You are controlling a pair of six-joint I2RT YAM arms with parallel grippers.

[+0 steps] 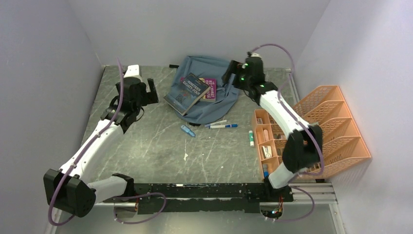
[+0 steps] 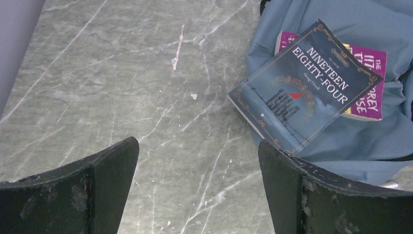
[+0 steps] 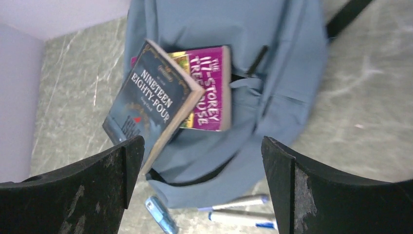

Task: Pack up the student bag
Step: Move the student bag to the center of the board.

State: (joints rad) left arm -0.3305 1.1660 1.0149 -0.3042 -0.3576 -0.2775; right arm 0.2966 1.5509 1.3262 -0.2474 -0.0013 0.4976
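The grey-blue student bag [image 1: 214, 102] lies flat at the back centre of the table. Two books rest on it: a dark "Nineteen Eighty-Four" [image 1: 187, 92] overlapping a purple one [image 1: 209, 88]. My right gripper [image 1: 230, 73] hovers open above the bag's right side, nothing between its fingers; its wrist view looks down on the bag [image 3: 287, 73] and both books [image 3: 151, 102]. My left gripper [image 1: 146, 90] stands open over bare table left of the bag, holding nothing. In its wrist view the dark book [image 2: 307, 87] and the bag [image 2: 360, 141] lie to the right.
Two pens [image 1: 221, 125], a small blue item [image 1: 187, 130] and a green-capped stick [image 1: 251, 137] lie on the table in front of the bag. An orange mesh tray rack [image 1: 321, 131] with small supplies stands at the right edge. Walls close in on three sides.
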